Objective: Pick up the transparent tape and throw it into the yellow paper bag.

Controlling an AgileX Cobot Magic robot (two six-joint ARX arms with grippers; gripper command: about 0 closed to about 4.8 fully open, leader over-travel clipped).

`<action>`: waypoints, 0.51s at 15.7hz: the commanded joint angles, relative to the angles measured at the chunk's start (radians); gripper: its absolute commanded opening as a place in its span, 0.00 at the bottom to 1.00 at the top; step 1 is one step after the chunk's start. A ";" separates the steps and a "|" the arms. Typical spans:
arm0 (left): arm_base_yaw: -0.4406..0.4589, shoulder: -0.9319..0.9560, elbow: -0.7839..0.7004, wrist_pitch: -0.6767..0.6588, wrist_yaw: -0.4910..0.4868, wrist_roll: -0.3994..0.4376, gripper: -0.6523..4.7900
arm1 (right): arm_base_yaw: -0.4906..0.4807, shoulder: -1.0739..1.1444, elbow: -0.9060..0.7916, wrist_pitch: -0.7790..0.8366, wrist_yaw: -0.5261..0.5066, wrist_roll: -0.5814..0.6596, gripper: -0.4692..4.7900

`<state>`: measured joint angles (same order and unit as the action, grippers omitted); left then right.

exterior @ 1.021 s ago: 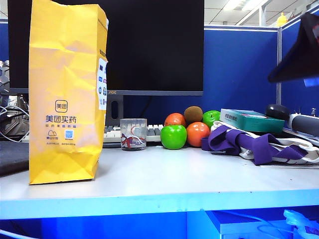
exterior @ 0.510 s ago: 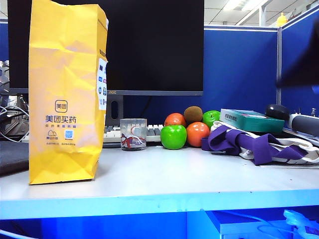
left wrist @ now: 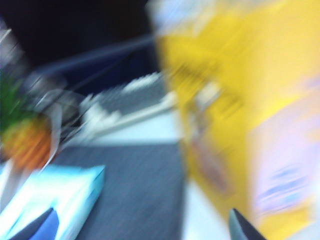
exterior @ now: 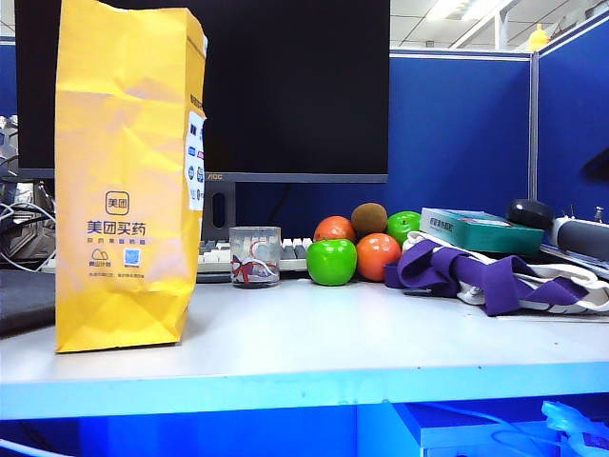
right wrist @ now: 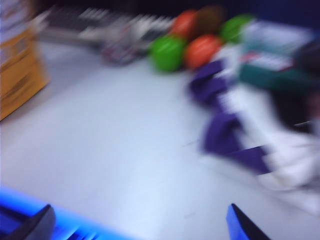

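The yellow paper bag [exterior: 127,181] stands upright at the left of the table, with dark blue lettering on its front. The left wrist view is blurred; the bag [left wrist: 235,100] fills one side of it. My left gripper [left wrist: 142,230] hangs beside the bag over a dark grey mat [left wrist: 135,190], open, with nothing between its fingers. My right gripper [right wrist: 140,227] is open over the table's front edge with nothing between its tips, and the bag [right wrist: 17,70] is off to one side. Neither gripper shows in the exterior view. The transparent tape is out of view.
A clear glass with red markings [exterior: 255,255] stands before a keyboard [exterior: 214,259] and monitor [exterior: 295,86]. Green apples [exterior: 331,262], oranges and a kiwi cluster at mid-table. Purple and white cloth [exterior: 476,276] and a teal box [exterior: 481,228] lie at right.
The dark arm at the upper right of the exterior view has drawn back almost out of the picture. Nothing on the table has moved.
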<state>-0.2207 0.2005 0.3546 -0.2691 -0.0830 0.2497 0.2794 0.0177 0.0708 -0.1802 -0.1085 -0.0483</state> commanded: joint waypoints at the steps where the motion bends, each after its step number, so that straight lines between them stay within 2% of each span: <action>1: 0.111 -0.061 -0.082 0.038 0.009 -0.003 1.00 | -0.089 -0.016 0.000 0.011 0.000 0.003 1.00; 4: 0.146 -0.151 -0.156 0.039 0.009 -0.003 1.00 | -0.153 -0.016 -0.050 0.028 0.000 0.003 1.00; 8: 0.146 -0.196 -0.190 0.048 0.016 -0.002 1.00 | -0.165 -0.016 -0.069 0.030 0.002 0.003 1.00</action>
<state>-0.0753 0.0051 0.1638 -0.2424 -0.0715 0.2497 0.1123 0.0021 0.0105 -0.1612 -0.1066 -0.0483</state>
